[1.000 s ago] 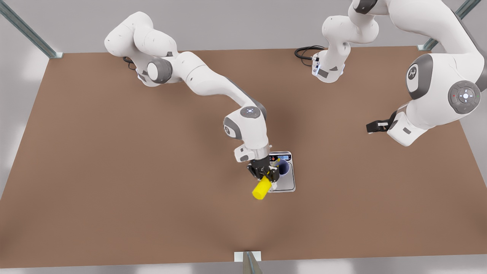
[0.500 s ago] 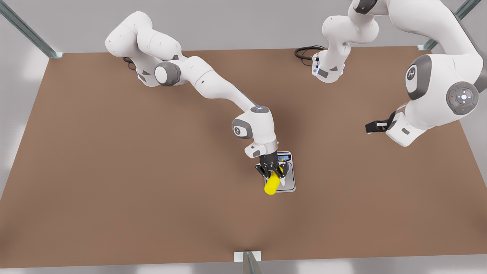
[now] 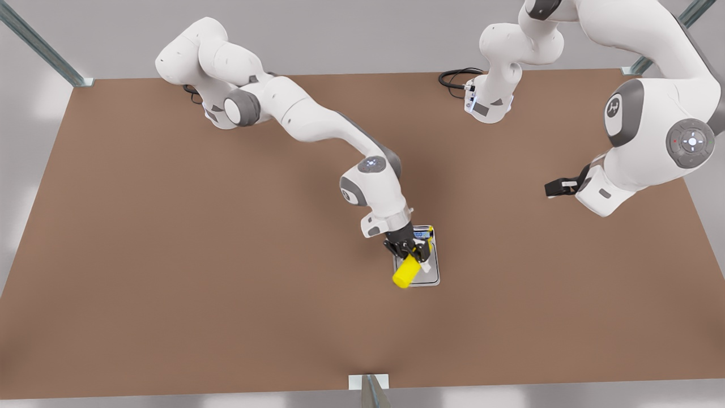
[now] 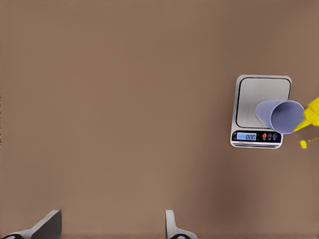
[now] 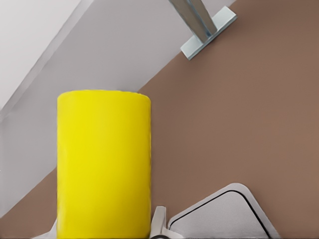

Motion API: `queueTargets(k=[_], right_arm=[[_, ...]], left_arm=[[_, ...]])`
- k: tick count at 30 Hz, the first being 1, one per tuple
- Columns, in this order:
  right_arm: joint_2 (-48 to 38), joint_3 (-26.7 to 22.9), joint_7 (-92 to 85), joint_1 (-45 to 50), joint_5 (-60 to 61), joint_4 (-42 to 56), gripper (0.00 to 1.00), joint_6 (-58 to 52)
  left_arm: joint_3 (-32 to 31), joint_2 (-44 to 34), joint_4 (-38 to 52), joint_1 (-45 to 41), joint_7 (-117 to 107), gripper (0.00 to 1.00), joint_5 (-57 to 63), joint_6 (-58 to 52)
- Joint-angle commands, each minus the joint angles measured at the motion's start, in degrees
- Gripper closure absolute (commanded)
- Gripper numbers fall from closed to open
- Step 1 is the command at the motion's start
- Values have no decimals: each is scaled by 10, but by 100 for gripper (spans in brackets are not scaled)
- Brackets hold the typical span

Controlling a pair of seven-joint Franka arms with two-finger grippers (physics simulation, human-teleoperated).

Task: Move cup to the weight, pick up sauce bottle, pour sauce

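Right claw clamped on sauce bottle, now tipped back over cup on weight, nozzle swung nearer the rim than 0.5 s ago. Pour under way, yellow cap dangling. Left claw parked aside, open.

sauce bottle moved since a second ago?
Yes. The right gripper has carried the sauce bottle toward the front view's right, further over the weight.
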Motion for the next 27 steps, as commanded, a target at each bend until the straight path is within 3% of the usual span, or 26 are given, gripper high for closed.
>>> queueTargets(k=[1,4,6,8,13,15,20,25,27], right_arm=[[-2,5,-11,-3,13,-2,79,22],[-56,132,-9,-47,-48,-48,79,14],[-73,171,-8,-68,-50,-64,79,14],[-93,241,-10,-107,-95,-76,79,17],[-110,335,-15,-163,-113,-104,72,15],[-193,396,-12,-210,-131,-287,74,97],[-253,423,-19,-265,-87,-386,75,101],[-300,448,-51,-336,150,-453,74,100],[-305,464,-50,-359,177,-468,74,100]], left_arm=[[0,0,0,0,0,0,1,0],[0,2,-1,0,-1,0,1,-2],[-1,2,-1,0,-4,0,1,-3],[-2,0,1,0,-2,0,1,-4],[-6,-3,-4,0,24,0,1,-7],[-5,-3,-12,0,24,0,1,-11],[-5,-2,-12,0,24,0,1,-10],[-5,-1,-12,-1,24,0,1,-11],[-5,-1,-12,0,23,0,1,-12]])
